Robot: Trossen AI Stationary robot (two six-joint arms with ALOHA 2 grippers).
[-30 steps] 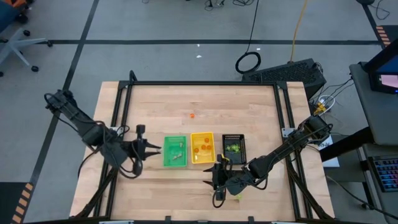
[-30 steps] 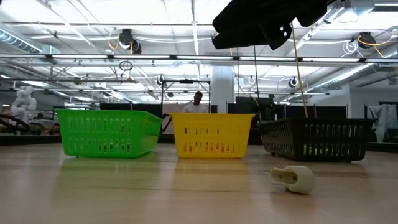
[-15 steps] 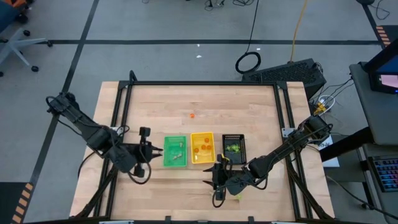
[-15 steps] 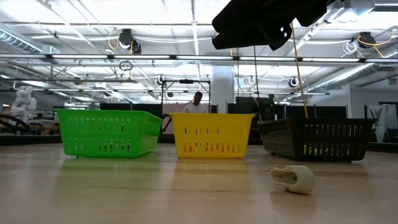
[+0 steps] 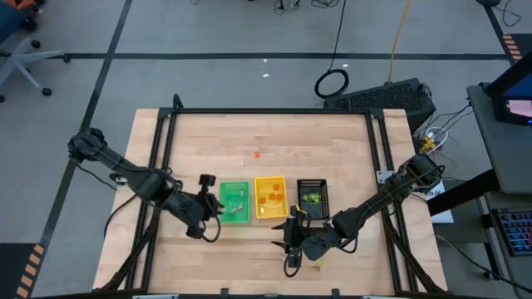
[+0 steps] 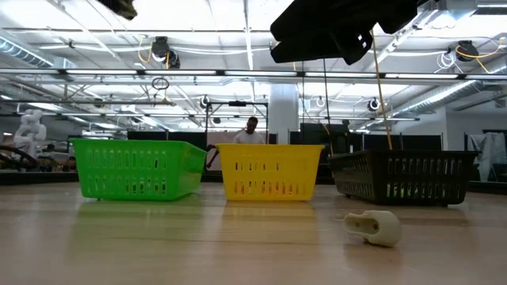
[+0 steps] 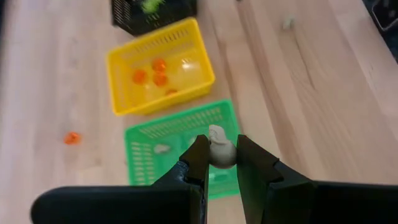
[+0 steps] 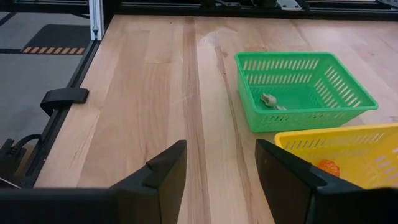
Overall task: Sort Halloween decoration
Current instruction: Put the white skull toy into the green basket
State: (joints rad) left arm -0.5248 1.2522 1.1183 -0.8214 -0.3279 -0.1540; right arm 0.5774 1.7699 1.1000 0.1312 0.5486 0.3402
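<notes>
On table, largest first: green tray, yellow tray, black tray. Left gripper, above green tray's edge, pinches pale trinket; early release risks dropping it outside. Right gripper half open, empty. Orange trinket lies apart. Low and left wrist views show another pale piece near black tray; wrist view alone shows the grip.
</notes>
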